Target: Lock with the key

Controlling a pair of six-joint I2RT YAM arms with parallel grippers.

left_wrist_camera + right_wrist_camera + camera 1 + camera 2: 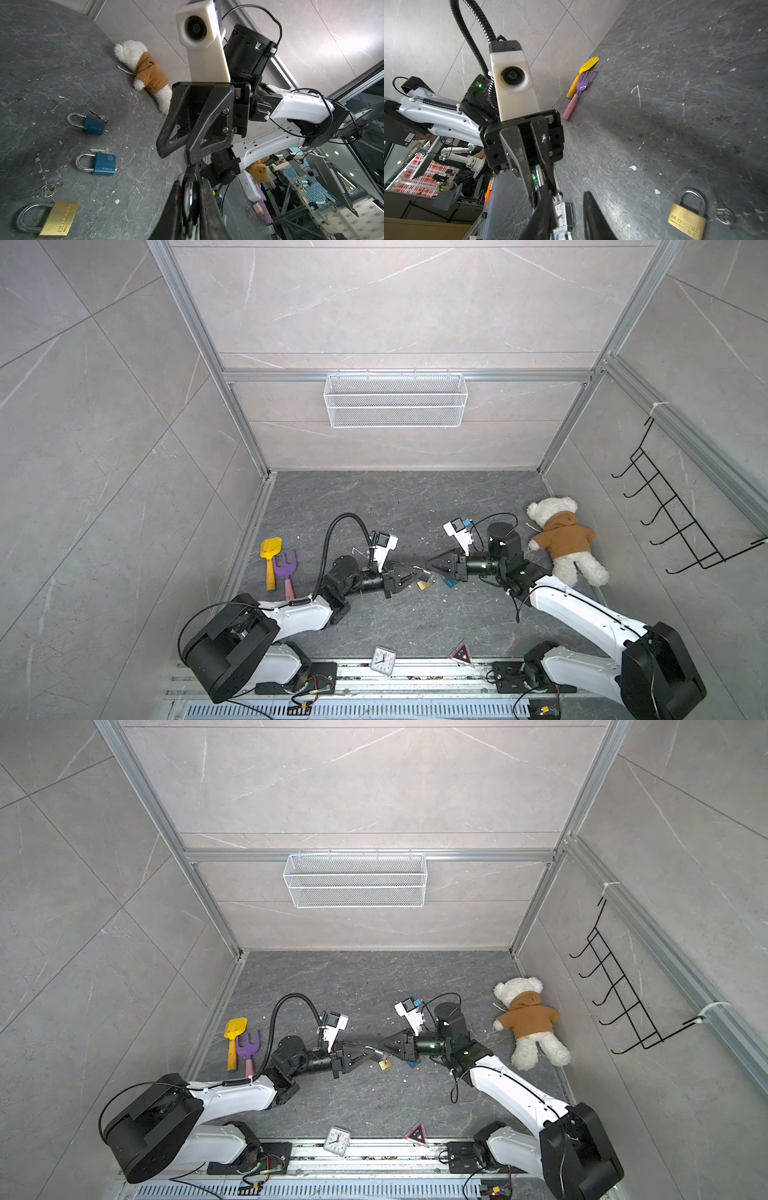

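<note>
- Fingertips of left gripper (190,182) pinch a thin metal piece (189,199), likely a key.
- Facing them, right gripper (178,154) fingers stand slightly parted, empty.
- Just beneath left fingertips lies brass padlock (423,585).

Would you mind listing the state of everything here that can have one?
Brass padlock: shackle closed, no key in it.
Loose key: lying beside the brass padlock.
Blue padlock nearer the teddy bear: shackle closed, key against its body. The teddy bear lies flat.
Other blue padlock: shackle closed, key against its body.
Left gripper: shut on a small metal piece.
Right gripper: slightly open, empty.
</note>
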